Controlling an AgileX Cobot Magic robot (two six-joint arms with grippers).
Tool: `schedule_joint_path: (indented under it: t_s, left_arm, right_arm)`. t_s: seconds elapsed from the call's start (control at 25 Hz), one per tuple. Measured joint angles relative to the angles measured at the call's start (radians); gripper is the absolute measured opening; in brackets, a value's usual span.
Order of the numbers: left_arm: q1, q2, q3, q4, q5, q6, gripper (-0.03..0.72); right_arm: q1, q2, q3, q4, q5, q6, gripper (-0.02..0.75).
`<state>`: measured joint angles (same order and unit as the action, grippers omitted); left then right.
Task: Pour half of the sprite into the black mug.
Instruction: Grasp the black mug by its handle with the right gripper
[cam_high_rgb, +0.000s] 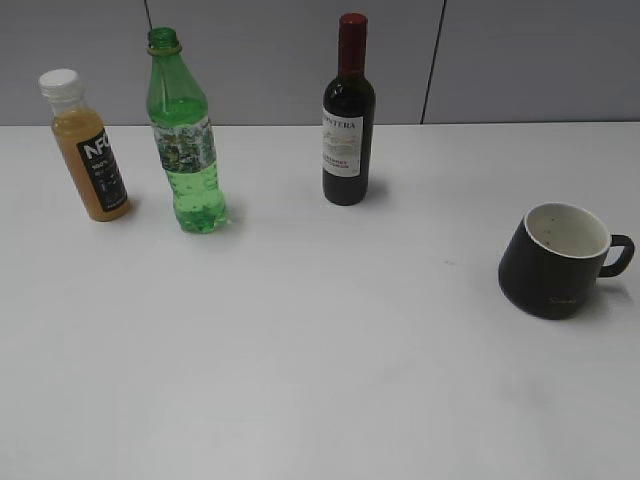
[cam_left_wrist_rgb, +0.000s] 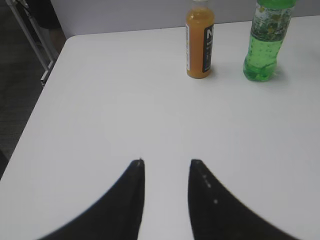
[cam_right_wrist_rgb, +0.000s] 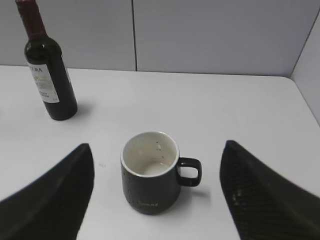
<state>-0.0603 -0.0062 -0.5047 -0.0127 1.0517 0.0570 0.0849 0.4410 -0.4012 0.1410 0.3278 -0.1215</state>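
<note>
The sprite (cam_high_rgb: 185, 140), a tall capped green bottle, stands upright at the back left of the white table; it also shows in the left wrist view (cam_left_wrist_rgb: 266, 42). The black mug (cam_high_rgb: 557, 260) with a white inside stands at the right, handle pointing right. In the right wrist view the mug (cam_right_wrist_rgb: 150, 175) stands between the wide-open fingers of my right gripper (cam_right_wrist_rgb: 157, 147), untouched. My left gripper (cam_left_wrist_rgb: 166, 162) is open and empty over bare table, well short of the sprite. Neither gripper shows in the exterior view.
An orange juice bottle (cam_high_rgb: 85, 145) with a white cap stands left of the sprite and shows in the left wrist view (cam_left_wrist_rgb: 200, 42). A dark wine bottle (cam_high_rgb: 348, 115) stands at the back middle, also in the right wrist view (cam_right_wrist_rgb: 47, 70). The table's left edge (cam_left_wrist_rgb: 37, 110) is near.
</note>
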Motion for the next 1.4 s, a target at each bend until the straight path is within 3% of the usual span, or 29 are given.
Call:
schedule_joint_path:
  t_s: [0.6, 1.08, 1.4]
  left_arm:
    - [0.0, 0.0, 0.0, 0.0, 0.0, 0.0, 0.239]
    - [0.0, 0.0, 0.0, 0.0, 0.0, 0.0, 0.239]
    - [0.0, 0.0, 0.0, 0.0, 0.0, 0.0, 0.239]
  right_arm:
    - [0.0, 0.15, 0.236, 0.017, -0.517, -0.002, 0.593]
    - [0.0, 0.41, 0.252, -0.036, -0.711, -0.002, 0.589]
    - [0.0, 0.583, 0.321, -0.06, -1.02, -0.002, 0.538]
